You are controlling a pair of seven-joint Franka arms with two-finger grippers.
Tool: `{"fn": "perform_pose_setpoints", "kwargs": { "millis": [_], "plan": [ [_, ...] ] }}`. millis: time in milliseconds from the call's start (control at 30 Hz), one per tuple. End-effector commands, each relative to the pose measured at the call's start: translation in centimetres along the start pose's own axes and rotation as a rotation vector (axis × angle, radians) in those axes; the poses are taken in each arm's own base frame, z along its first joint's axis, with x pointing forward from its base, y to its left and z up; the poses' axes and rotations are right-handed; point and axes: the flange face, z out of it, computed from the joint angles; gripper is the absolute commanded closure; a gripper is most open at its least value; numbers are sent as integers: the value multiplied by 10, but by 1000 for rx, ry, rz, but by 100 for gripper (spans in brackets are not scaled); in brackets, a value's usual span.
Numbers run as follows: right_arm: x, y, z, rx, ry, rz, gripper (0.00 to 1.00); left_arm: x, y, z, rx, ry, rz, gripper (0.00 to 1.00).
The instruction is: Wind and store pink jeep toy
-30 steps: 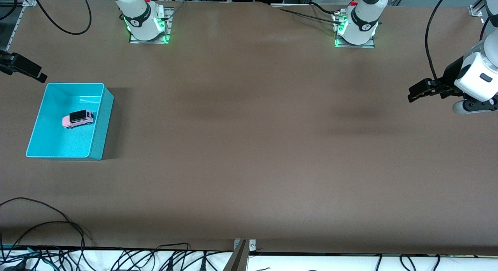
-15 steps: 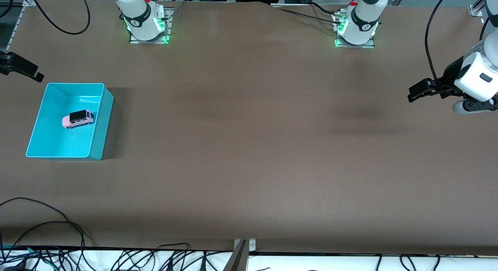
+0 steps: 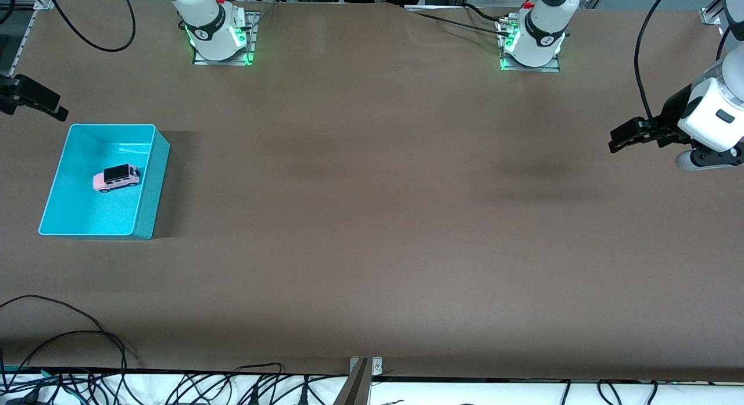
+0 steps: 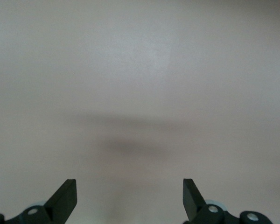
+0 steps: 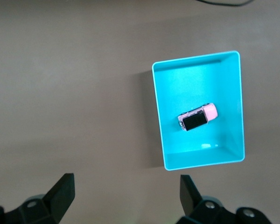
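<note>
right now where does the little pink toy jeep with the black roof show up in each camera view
Front view: the small pink toy jeep with a black roof sits on its wheels inside the turquoise plastic bin, at the right arm's end of the table.
Left wrist view: not in it; only bare brown table.
Right wrist view: the jeep lies mid-floor in the bin.
Shared landmark: the turquoise bin, seen in the front and right wrist views.

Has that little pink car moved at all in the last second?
No. The pink jeep toy sits at the same spot in the turquoise bin, just as before.
</note>
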Motion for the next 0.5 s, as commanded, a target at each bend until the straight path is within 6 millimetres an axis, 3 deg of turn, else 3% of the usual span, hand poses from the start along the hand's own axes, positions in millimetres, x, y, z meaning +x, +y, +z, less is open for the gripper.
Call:
{"fn": "perform_pose_setpoints", "kwargs": {
  "millis": [0,467],
  "plan": [
    [2,3,-6,-3,9,-48,0,-4,0,0,-14,-6,7,0],
    [2,2,-6,-5,9,-45,0,-4,1,0,-14,-6,9,0]
  ]
}}
